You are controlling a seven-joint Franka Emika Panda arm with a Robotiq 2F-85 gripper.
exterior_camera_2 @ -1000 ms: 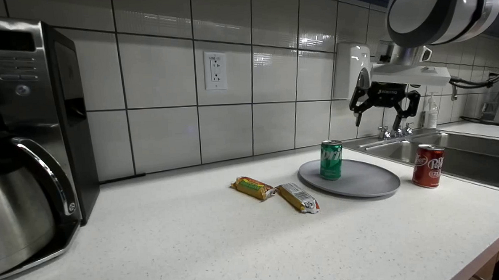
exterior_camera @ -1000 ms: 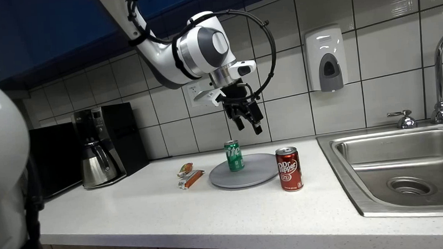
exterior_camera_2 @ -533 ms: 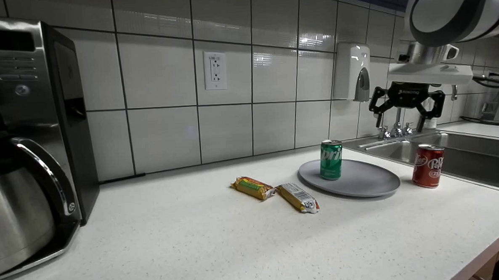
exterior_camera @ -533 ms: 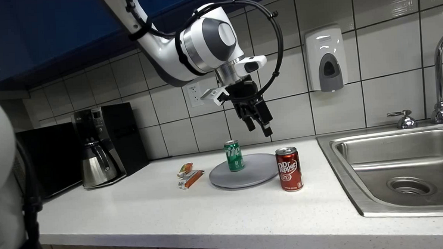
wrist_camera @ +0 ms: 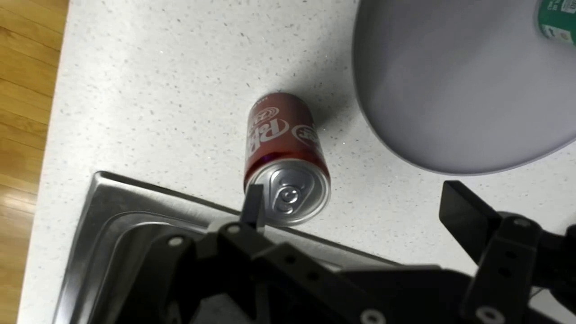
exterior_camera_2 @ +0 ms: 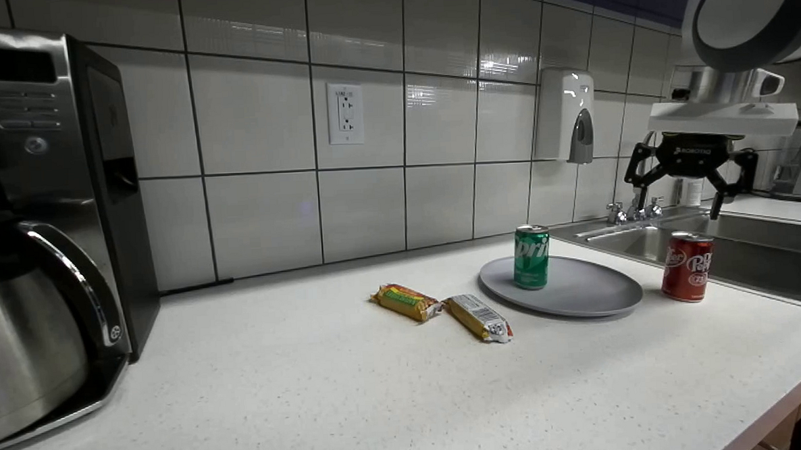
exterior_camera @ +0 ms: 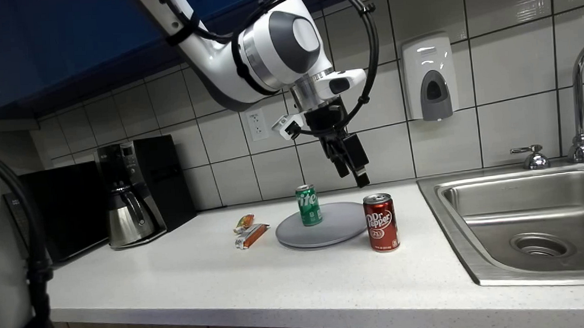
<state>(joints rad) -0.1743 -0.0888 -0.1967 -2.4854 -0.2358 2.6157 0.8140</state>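
My gripper is open and empty above the counter, in an exterior view, in an exterior view and in the wrist view. It is nearest to a red Dr Pepper can, which stands upright; the can also shows in an exterior view and in the wrist view. In the wrist view one fingertip overlaps the can's top; the gripper looks higher than the can. A green Sprite can stands on a round grey plate; the wrist view cuts off the Sprite can.
Two wrapped snack bars lie beside the plate. A steel sink is set in the counter beside the Dr Pepper can. A coffee maker stands at the far end. A soap dispenser and a faucet are near the wall.
The arm and gripper have moved right in both exterior views and a little lower, toward the Dr Pepper can. The gripper stays open. The cans, plate and snack bars have not moved.
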